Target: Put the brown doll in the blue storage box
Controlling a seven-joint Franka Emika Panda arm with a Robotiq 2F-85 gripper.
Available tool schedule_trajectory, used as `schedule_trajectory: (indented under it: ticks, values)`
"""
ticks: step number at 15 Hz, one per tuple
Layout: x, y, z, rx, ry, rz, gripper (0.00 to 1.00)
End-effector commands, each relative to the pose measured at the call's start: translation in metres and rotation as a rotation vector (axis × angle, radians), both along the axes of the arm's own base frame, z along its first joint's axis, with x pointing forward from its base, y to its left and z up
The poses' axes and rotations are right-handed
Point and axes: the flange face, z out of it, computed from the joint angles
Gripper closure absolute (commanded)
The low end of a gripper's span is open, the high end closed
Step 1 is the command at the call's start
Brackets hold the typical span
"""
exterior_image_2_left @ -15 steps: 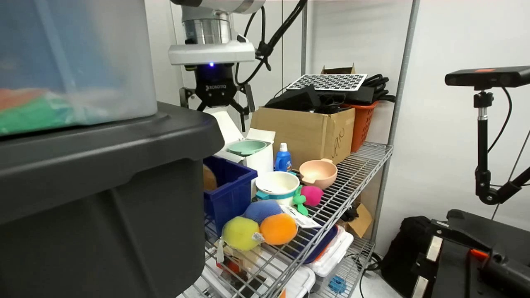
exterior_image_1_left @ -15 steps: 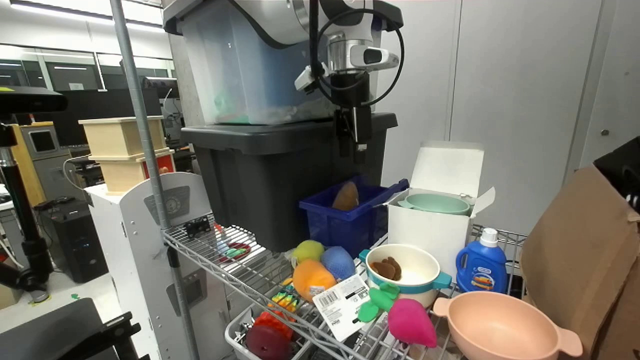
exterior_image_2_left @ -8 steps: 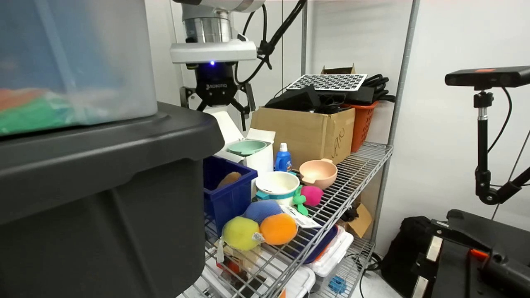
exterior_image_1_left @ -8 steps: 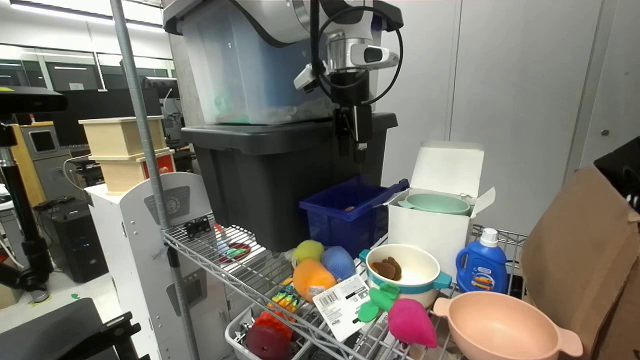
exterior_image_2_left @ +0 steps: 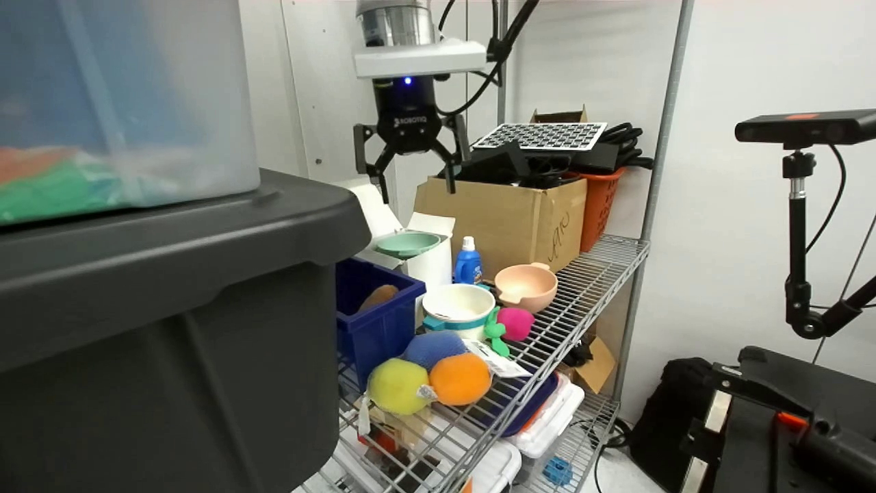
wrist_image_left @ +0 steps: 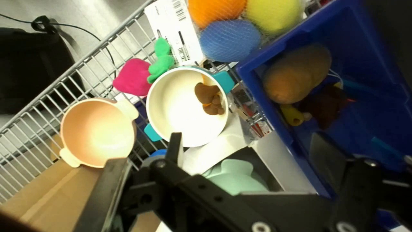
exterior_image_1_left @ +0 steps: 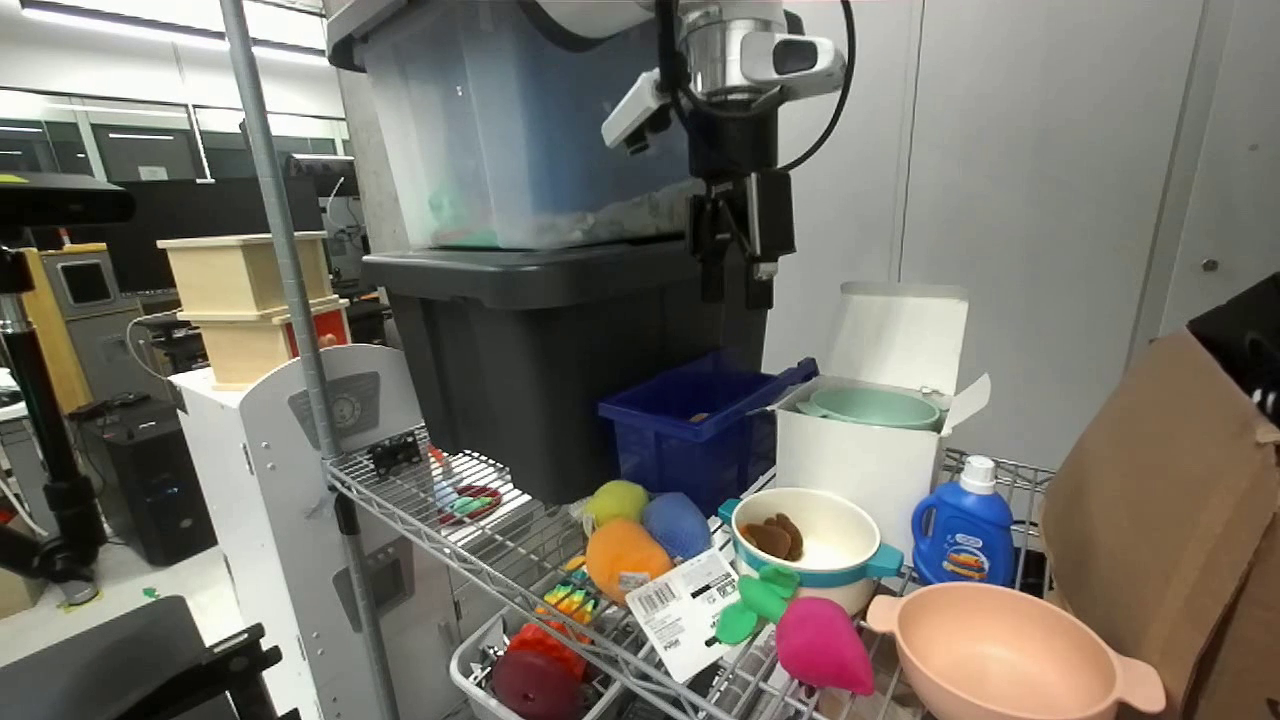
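Note:
The brown doll [wrist_image_left: 297, 74] lies inside the blue storage box [wrist_image_left: 379, 112], on top of smaller things in it. In the exterior views the box's walls [exterior_image_1_left: 670, 460] [exterior_image_2_left: 387, 342] hide most of it. Its top shows over the rim in an exterior view [exterior_image_2_left: 380, 296], and only a small sliver shows in an exterior view [exterior_image_1_left: 700, 416]. My gripper [exterior_image_2_left: 417, 192] is open and empty, high above the shelf, with its fingers wide apart; it also shows in an exterior view [exterior_image_1_left: 736, 290] and in the wrist view [wrist_image_left: 246, 141]. It touches neither the doll nor the box.
A large dark grey tote [exterior_image_1_left: 540, 370] stands right beside the box. A white carton with a green bowl [exterior_image_1_left: 875, 407], a white pot [exterior_image_1_left: 835, 530], a pink bowl [exterior_image_1_left: 1010, 650], a detergent bottle [exterior_image_1_left: 963, 530] and soft balls [exterior_image_2_left: 462, 378] crowd the wire shelf.
The doll stood up higher in the box one second ago and now lies lower in it. My open gripper has risen and moved away from above the box toward the carton.

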Motion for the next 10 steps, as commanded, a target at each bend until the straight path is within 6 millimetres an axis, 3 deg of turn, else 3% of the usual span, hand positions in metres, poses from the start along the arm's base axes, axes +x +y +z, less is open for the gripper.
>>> schedule_trajectory:
  ticks: [1,5,10]
  values:
    - [-0.042,-0.032,0.024,-0.004,0.001,0.038,0.00]
    - [-0.088,-0.047,0.041,0.007,0.029,0.093,0.00]
    - [-0.157,-0.030,0.050,-0.003,0.089,0.252,0.00]
